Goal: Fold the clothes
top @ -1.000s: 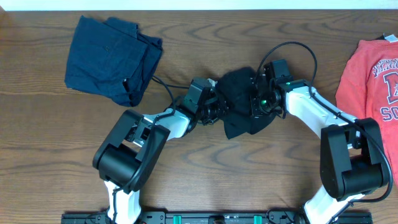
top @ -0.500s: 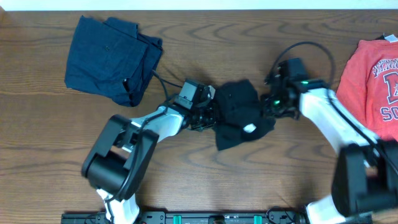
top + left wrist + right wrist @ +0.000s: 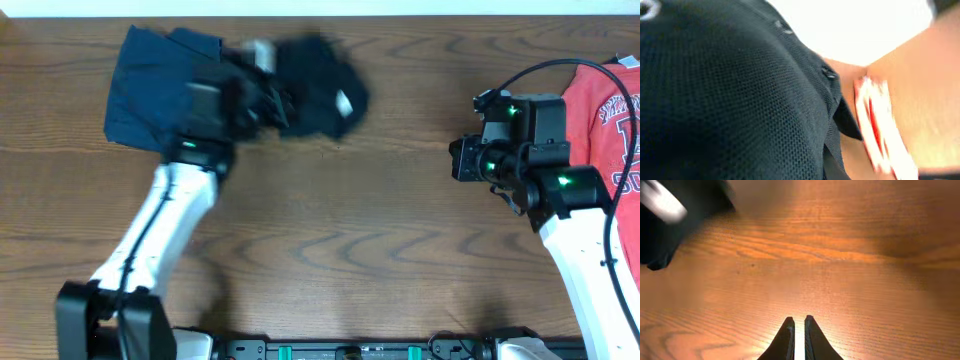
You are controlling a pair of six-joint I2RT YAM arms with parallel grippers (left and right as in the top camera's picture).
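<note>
Left gripper is clamped on the black T-shirt, and that fabric fills about the left half of its wrist cam. It's all motion-blurred, bunched up at the far side of the table right beside the navy garment. Right gripper is pinched together on nothing, over the wood, near the coral-red T-shirt.

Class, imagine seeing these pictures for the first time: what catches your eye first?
The black T-shirt, blurred at the far side, bunched in the left hand beside the navy garment. At the right edge lies a coral-red lettered shirt, the right hand shut over the bare table.
</note>
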